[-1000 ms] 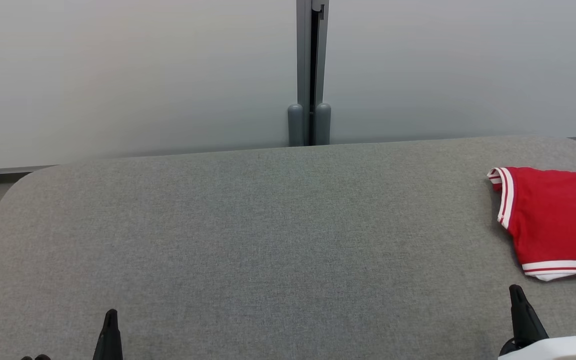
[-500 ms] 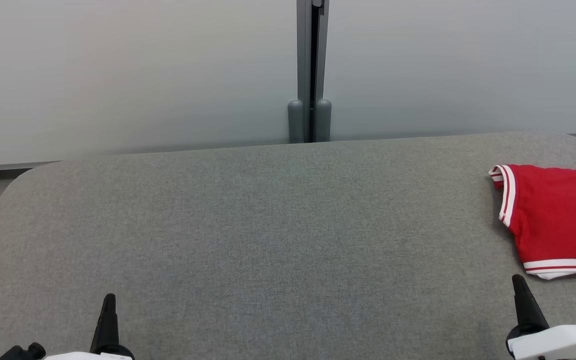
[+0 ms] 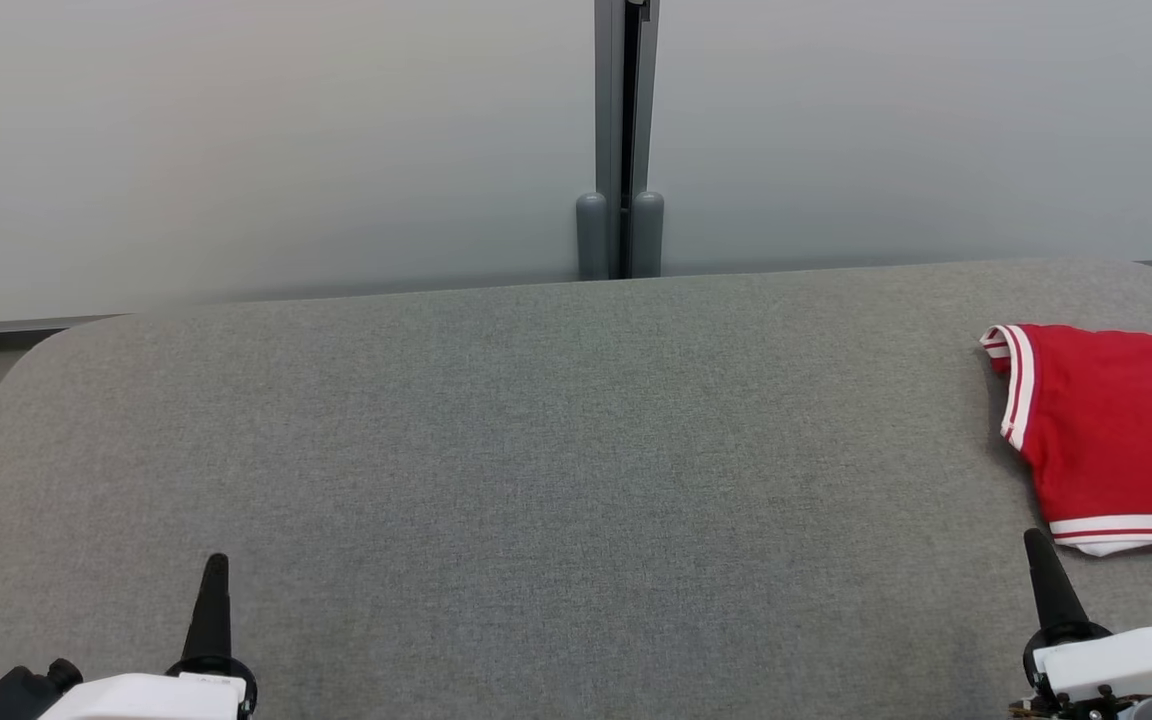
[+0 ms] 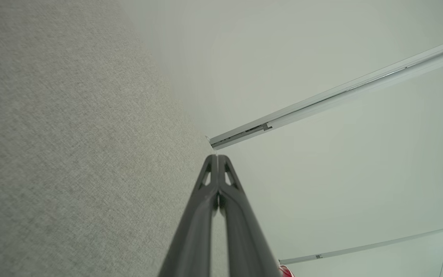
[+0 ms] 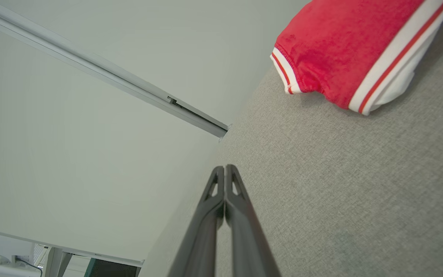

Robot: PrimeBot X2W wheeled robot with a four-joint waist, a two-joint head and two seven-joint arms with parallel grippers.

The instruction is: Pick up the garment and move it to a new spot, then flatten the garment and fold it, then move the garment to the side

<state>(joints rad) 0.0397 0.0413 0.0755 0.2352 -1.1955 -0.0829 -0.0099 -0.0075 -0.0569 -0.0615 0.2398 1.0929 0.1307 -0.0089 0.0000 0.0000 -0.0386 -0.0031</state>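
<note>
Noting red garment (image 3: pixel 1116 430) with white striped trim, lying folded over at the right edge of the head view and cut off by the frame there. Resting on grey fabric table (image 3: pixel 536 450), near its upper right corner. Appearing again at upper right of the right wrist view, trimmed edges turned toward the camera.

Seeing right gripper (image 3: pixel 1034 545) at lower right, just below the garment and not touching it, fingers pressed together, pinching nothing.

Seeing left gripper (image 3: pixel 215 565) at lower left, well apart from the garment, fingers likewise pressed together, holding nothing.

Noting pale wall panels (image 3: pixel 236 150) behind the table, grey post (image 3: pixel 621 150) running down at top centre.
</note>
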